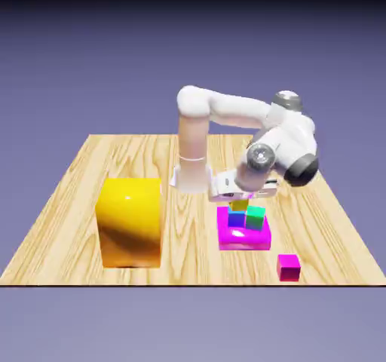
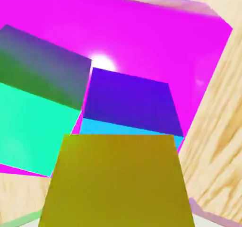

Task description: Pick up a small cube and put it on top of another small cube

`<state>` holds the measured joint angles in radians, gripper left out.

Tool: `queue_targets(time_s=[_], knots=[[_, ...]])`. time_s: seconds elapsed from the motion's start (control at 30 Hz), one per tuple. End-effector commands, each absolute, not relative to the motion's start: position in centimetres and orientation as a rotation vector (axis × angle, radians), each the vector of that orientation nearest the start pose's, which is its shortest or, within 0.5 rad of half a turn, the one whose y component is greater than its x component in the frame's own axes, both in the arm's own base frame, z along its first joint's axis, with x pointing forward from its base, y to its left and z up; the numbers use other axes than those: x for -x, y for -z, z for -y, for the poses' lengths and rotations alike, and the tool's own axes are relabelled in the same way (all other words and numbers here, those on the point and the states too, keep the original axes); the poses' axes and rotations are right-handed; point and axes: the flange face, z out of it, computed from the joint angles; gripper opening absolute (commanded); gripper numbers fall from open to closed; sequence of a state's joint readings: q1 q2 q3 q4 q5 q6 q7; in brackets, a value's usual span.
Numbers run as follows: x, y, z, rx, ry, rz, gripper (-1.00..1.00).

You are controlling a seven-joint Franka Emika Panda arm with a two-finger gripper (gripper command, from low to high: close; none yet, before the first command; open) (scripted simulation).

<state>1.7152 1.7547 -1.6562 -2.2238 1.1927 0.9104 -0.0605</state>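
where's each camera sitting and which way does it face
Exterior view: stands off the table, across from the robot and above, looking down at the arm, big yellow block, magenta slab and tiny magenta cube.
Hand view: on the hand, looking along the gripper onto the small yellow cube; the fingertips just show at the bottom corners.
Shared: yellow cube, blue cube, green cube, slab.

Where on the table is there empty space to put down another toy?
Bare wood lies at the exterior view's left of the big yellow block, and between that block and the magenta slab. It is crowded on the slab: the blue cube, green cube, small yellow cube and gripper bunch there. The tiny magenta cube sits near the front edge.
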Motion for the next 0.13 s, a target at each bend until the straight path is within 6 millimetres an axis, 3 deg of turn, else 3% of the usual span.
queue_targets(time_s=[0.0, 0.1], knots=[[-41.1, -23.8, -14.8, 3.122, -0.980, -1.019, 1.00], [-43.2, -28.2, -15.0, 3.122, -0.978, -1.022, 1.00]])
